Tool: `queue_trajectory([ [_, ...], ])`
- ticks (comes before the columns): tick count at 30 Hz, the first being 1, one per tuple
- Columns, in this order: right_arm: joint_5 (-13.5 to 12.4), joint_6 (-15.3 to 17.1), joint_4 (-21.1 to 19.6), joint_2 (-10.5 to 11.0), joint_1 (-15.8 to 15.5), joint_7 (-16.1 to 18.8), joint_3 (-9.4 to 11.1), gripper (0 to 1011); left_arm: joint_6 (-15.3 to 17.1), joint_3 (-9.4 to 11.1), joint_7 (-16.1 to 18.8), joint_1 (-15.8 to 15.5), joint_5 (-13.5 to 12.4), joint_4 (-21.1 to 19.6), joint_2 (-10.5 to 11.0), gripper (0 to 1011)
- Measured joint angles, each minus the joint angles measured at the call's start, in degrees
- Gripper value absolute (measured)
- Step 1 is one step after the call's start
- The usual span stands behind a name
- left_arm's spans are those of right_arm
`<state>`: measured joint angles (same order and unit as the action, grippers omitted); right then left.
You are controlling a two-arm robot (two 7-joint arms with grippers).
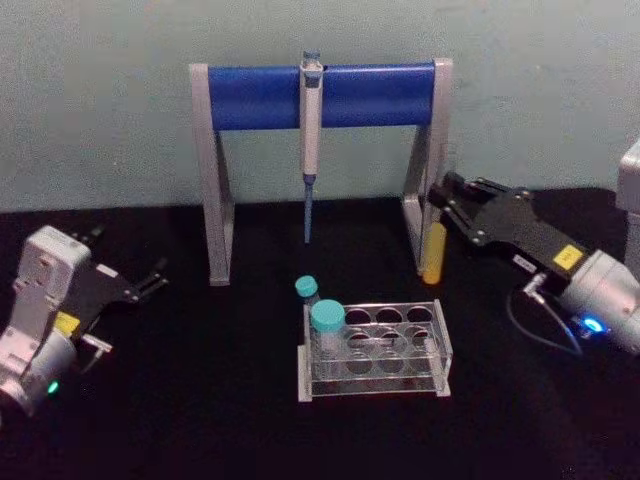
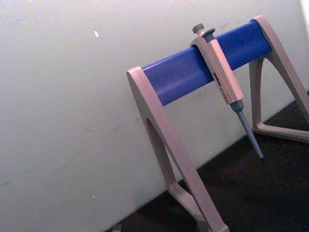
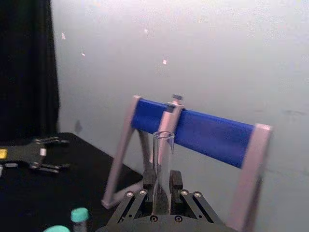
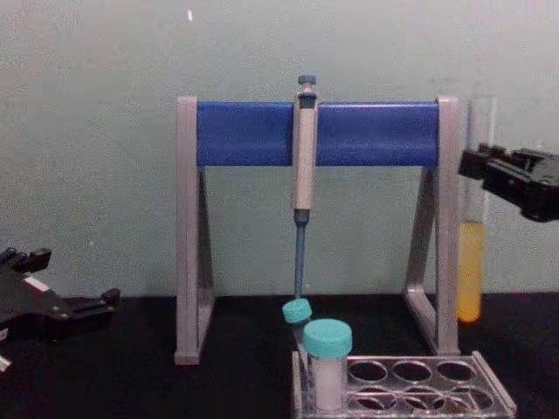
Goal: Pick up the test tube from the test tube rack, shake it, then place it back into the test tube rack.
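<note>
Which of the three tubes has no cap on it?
The test tube with yellow liquid, in the right gripper; both vials wear teal caps.

Nothing readable is showing anywhere. A small yellow label (image 1: pixel 566 257) is sitting on the right gripper (image 1: pixel 438 212), and a second yellow label (image 1: pixel 67 323) on the left gripper (image 1: pixel 153 279), but their print is too small to tell.

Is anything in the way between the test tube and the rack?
Nothing visible. The right gripper holds the test tube upright behind the test tube rack, whose right-hand holes are empty. The left gripper rests aside.
</note>
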<state>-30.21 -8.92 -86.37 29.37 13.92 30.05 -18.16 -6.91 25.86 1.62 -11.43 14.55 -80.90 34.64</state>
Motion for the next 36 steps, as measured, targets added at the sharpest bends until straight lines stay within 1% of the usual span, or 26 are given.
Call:
queue_trajectory([
  [1,-0.11,0.0,0.16,-0.2,0.18,0.45,-0.12,229,0.0,0.0,0.0,0.0,0.0,0.0,0.0,1001],
  [4,-1.61,-0.25,1.1,-1.1,1.04,3.58,-0.79,229,0.0,0.0,0.0,0.0,0.0,0.0,0.0,1001],
  [5,-1.61,-0.25,1.1,-1.1,1.04,3.58,-0.79,228,0.0,0.0,0.0,0.0,0.0,0.0,0.0,1001],
  [6,-2.33,-0.43,1.42,-1.33,1.34,4.87,-1.11,229,0.0,0.0,0.0,0.0,0.0,0.0,0.0,1001],
  [11,-4.24,-0.55,1.86,-1.36,2.04,8.38,-2.24,229,0.0,0.0,0.0,0.0,0.0,0.0,0.0,1001],
  [13,-5.56,-0.42,1.86,-0.99,2.15,10.19,-2.69,229,0.0,0.0,0.0,0.0,0.0,0.0,0.0,1001],
  [14,-6.83,-0.2,1.68,-0.45,2.1,11.68,-2.95,229,0.0,0.0,0.0,0.0,0.0,0.0,0.0,1001],
  [18,-8.9,0.21,1.12,0.58,1.68,13.9,-3.13,229,0.0,0.0,0.0,0.0,0.0,0.0,0.0,1001],
  [21,-10.7,0.42,-0.13,2.6,0.56,15.57,-2.98,229,0.0,0.0,0.0,0.0,0.0,0.0,0.0,1001],
  [23,-11.22,0.43,-0.66,3.42,0.06,15.96,-2.77,229,0.0,0.0,0.0,0.0,0.0,0.0,0.0,1001],
  [24,-11.68,0.45,-1.23,4.35,-0.49,16.19,-2.51,229,0.0,0.0,0.0,0.0,0.0,0.0,0.01,1001],
  [25,-11.68,0.45,-1.23,4.35,-0.49,16.19,-2.51,229,0.0,0.0,0.0,0.0,0.0,0.0,0.0,1001],
  [26,-11.88,0.46,-1.92,5.45,-1.16,16.17,-2.24,229,0.0,0.0,0.0,0.0,0.0,0.0,0.0,1001],
  [27,-11.89,0.47,-2.23,5.98,-1.48,16.06,-2.07,229,0.0,0.0,0.0,0.0,0.0,0.0,0.0,1001],
  [28,-11.91,0.48,-2.71,6.91,-2.06,15.66,-1.78,229,0.0,0.0,0.0,0.0,0.0,0.0,0.0,1001],
  [31,-11.93,0.39,-3.61,8.59,-3.34,14.26,-0.87,229,0.0,0.0,0.0,0.0,0.0,0.0,0.0,1001],
  [33,-11.83,0.19,-4.08,9.37,-4.23,12.75,0.0,229,0.0,0.0,0.0,0.0,0.0,0.0,0.0,1001],
  [36,-10.96,-0.15,-4.47,9.82,-4.8,11.05,0.66,229,0.0,0.0,0.0,0.0,0.0,0.0,0.0,1001],
])
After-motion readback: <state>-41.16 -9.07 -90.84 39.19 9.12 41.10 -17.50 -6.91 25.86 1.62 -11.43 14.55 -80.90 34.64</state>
